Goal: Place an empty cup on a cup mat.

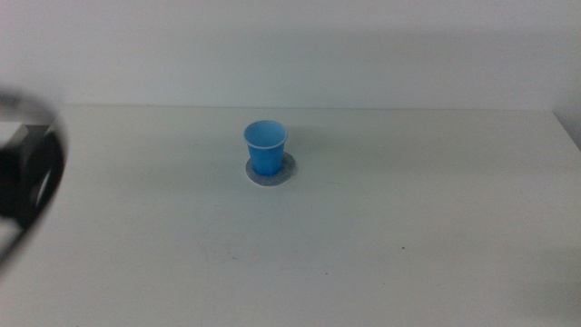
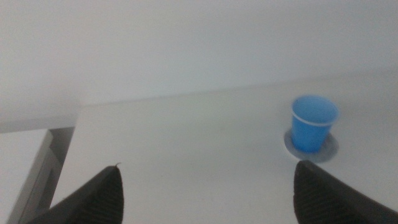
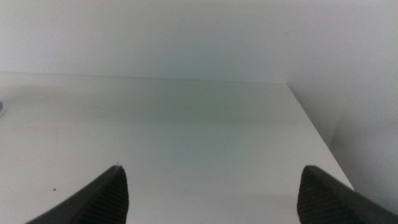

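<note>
The bright blue cup (image 1: 265,145) stands upright and empty on the round grey cup mat (image 1: 284,173), a little behind the middle of the table. The left wrist view shows both the cup (image 2: 313,124) and the mat (image 2: 334,147) under it. My left gripper (image 2: 208,165) is open and empty, well back from the cup on its left side. The left arm (image 1: 27,168) is a dark blur at the left edge of the middle view. My right gripper (image 3: 212,167) is open and empty over bare table at the right, out of the middle view.
The white table (image 1: 408,236) ends at a pale wall behind. Its left edge (image 2: 73,134) shows in the left wrist view, with a pale cabinet (image 2: 25,162) below it. Its right edge (image 3: 317,140) shows in the right wrist view.
</note>
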{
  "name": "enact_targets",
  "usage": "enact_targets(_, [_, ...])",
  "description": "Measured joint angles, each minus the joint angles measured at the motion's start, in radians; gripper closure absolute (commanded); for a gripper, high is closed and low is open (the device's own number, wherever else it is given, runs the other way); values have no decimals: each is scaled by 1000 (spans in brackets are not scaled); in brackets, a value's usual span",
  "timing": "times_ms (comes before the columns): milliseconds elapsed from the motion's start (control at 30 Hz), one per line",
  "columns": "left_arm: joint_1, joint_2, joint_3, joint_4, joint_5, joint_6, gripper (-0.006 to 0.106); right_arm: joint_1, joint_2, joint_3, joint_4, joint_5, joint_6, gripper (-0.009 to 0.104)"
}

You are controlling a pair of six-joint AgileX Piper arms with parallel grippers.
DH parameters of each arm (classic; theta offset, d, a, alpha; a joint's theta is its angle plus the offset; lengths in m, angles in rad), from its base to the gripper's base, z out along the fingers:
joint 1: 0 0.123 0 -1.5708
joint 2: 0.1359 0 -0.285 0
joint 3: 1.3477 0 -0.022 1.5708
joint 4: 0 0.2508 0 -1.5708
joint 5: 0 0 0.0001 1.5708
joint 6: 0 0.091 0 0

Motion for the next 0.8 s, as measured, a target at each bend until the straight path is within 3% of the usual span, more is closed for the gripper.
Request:
enact_targets(267, [39,-380,397,-113,-174,5,7,0,0,0,0,0,0,2])
enact_targets(800, [39,-642,611,-175,-207,62,7,0,0,0,0,0,0,2])
